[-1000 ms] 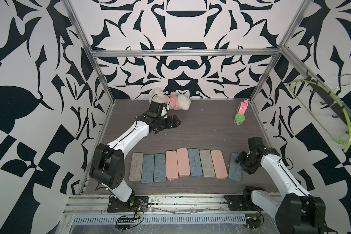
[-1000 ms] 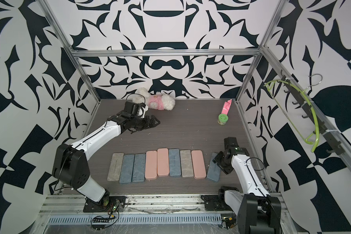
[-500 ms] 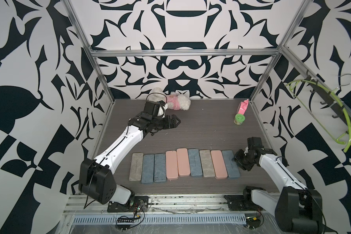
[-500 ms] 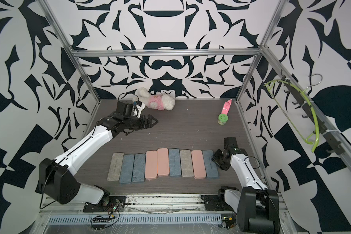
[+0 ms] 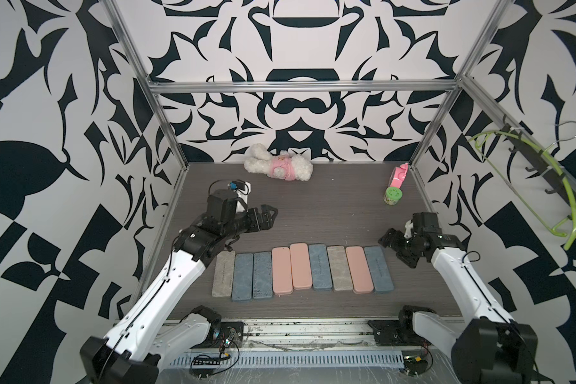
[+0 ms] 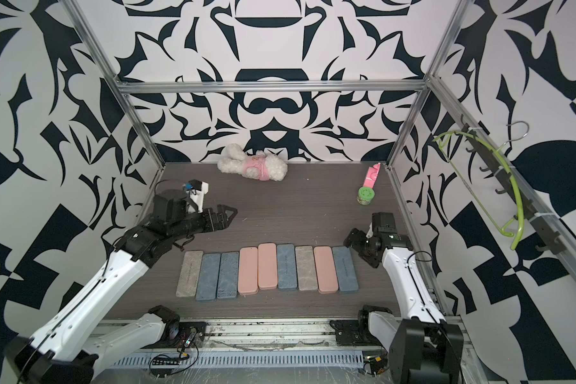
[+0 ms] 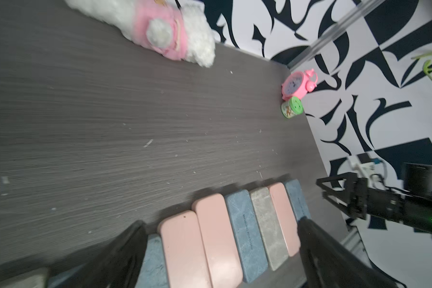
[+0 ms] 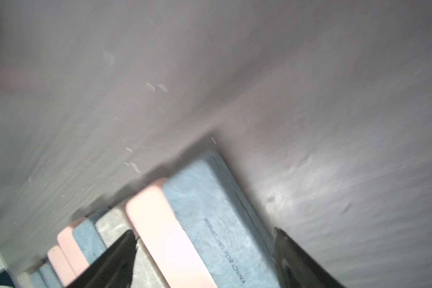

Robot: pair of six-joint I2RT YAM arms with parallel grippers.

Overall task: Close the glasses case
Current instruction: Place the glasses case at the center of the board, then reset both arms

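Observation:
A blue glasses case [image 5: 378,269] [image 6: 345,269] lies flat with its lid down at the right end of a row of several cases. My right gripper [image 5: 394,249] [image 6: 358,249] hovers just right of its far end, open and holding nothing. In the right wrist view the case [image 8: 200,194] shows between the spread fingers of the right gripper [image 8: 203,232], which do not touch it. My left gripper [image 5: 271,217] [image 6: 231,219] hangs open and empty behind the left part of the row. The left gripper [image 7: 221,222] is wide apart in its wrist view, and the blue case [image 7: 296,197] lies beyond.
The other cases in the row [image 5: 300,266], blue, pink and grey, all lie shut side by side. A plush toy [image 5: 280,166] rests at the back wall. A pink alarm clock [image 5: 398,174] and a green can [image 5: 393,195] stand at the back right. A green hanger [image 5: 546,173] hangs on the right wall.
The blue case's lid, raised a second ago, now lies flat. The right gripper has opened and backed off it. The left arm has pulled back toward the front left.

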